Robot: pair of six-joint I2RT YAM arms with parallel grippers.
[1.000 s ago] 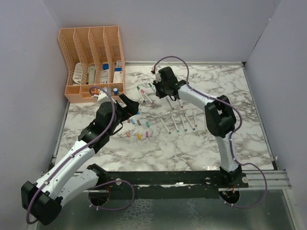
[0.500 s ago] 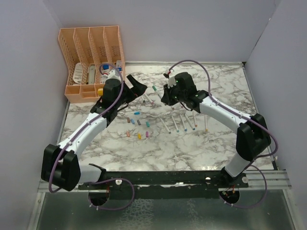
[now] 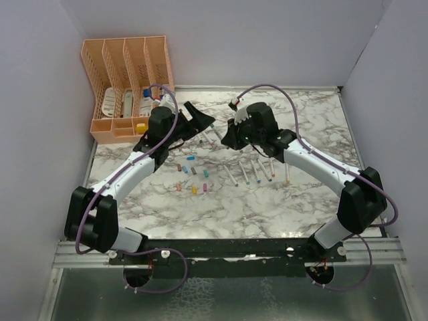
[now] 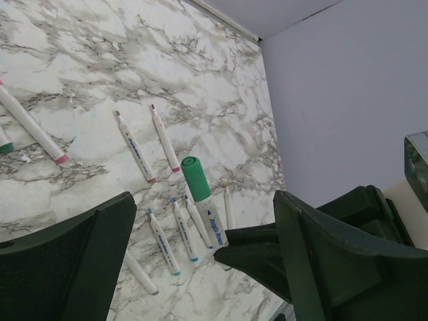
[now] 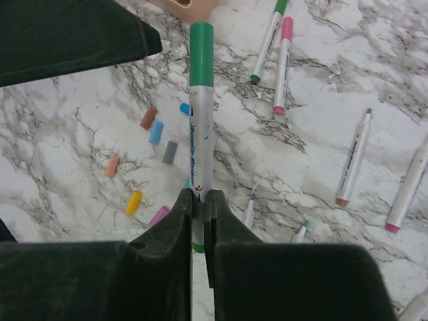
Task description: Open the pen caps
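My right gripper is shut on a white-grey pen above the table, and its green cap points toward the left gripper. In the left wrist view that green cap lies in the gap between the fingers of the open left gripper, and neither finger touches it. From above, the left gripper and the right gripper nearly meet at the table's middle rear. Loose pen caps lie below them, with uncapped pens in a row to the right.
A peach organiser stands at the back left, close behind the left arm. Two pens, one green-ended and one pink-ended, lie near it. More pens are spread over the marble top. Walls close in the left, back and right sides.
The left arm has swung right and back to the right gripper, and its jaws have narrowed a little. The right arm has risen, with the green-capped pen held in its gripper.
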